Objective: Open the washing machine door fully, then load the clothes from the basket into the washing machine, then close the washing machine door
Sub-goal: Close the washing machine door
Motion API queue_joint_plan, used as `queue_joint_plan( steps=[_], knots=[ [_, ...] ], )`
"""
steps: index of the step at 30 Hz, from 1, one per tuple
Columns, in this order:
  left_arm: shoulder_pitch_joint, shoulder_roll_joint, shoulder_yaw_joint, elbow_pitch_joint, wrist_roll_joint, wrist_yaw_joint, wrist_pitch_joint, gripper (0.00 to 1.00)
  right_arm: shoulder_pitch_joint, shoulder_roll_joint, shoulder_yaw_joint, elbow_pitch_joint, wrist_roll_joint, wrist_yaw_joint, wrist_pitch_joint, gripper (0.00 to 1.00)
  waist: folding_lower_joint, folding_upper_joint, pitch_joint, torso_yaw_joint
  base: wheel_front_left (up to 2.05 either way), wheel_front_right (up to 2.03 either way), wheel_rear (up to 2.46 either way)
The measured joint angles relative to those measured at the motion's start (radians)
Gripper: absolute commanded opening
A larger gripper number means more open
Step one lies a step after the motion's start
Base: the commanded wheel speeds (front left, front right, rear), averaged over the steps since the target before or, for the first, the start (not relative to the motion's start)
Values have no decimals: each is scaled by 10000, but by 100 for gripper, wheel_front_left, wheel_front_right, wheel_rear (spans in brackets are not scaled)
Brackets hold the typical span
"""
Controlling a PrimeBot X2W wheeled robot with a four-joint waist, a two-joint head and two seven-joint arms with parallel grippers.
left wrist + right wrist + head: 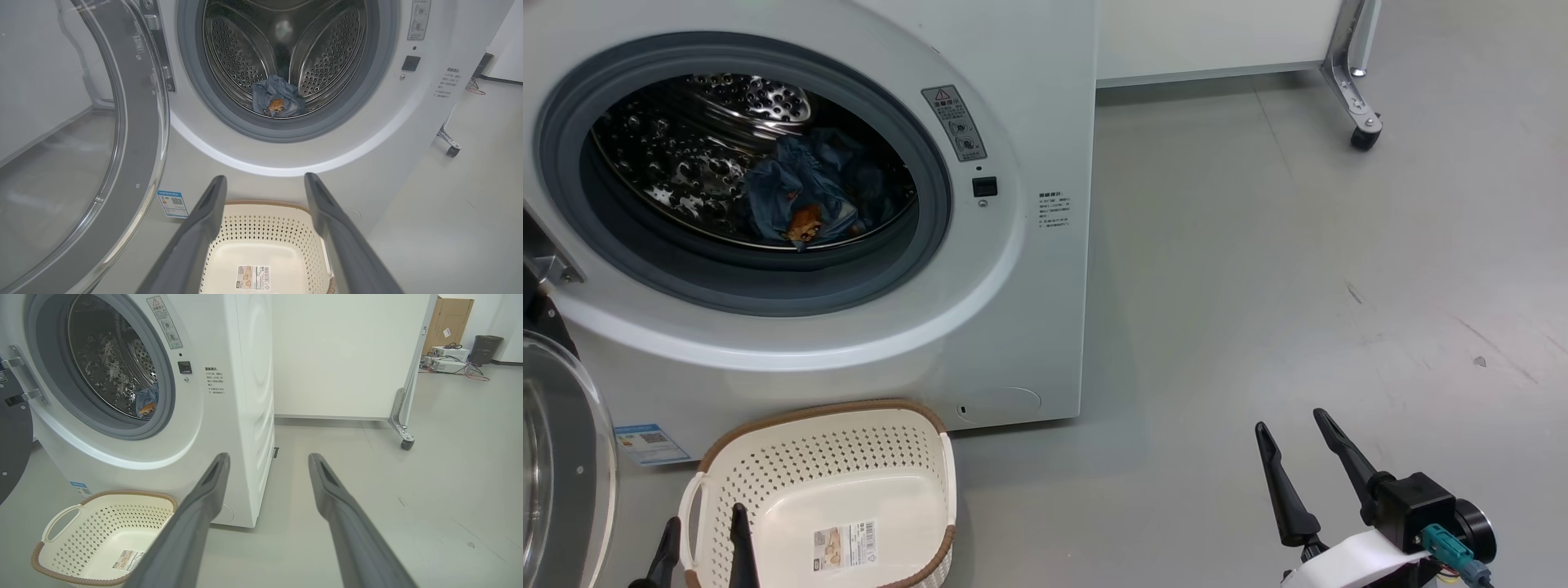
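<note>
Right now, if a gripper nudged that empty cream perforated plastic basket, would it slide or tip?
Probably slide: the cream perforated plastic basket looks empty, so it is likely light, and the grey floor seems smooth. Its low, wide shape makes tipping unlikely.

Past the fingers (336, 506) of the right gripper (268, 457) stood a white panel (339, 355) on a castor (407, 443); up to their right, a cardboard box (449, 322) and a dark bin (486, 349)

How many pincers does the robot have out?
2. The left pincer hangs open by the basket, at the head view's lower left; the right pincer is open above the floor, lower right.
</note>
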Motion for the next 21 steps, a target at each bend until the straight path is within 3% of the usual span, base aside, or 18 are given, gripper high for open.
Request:
queue_joint_plan(
  steps=[21],
  knots=[
    [336,0,-320,-527,0,405,0,100,1,29,2,-8,-17,2,0,100,0,0,83,-22,-98,120,-22]
  ],
)
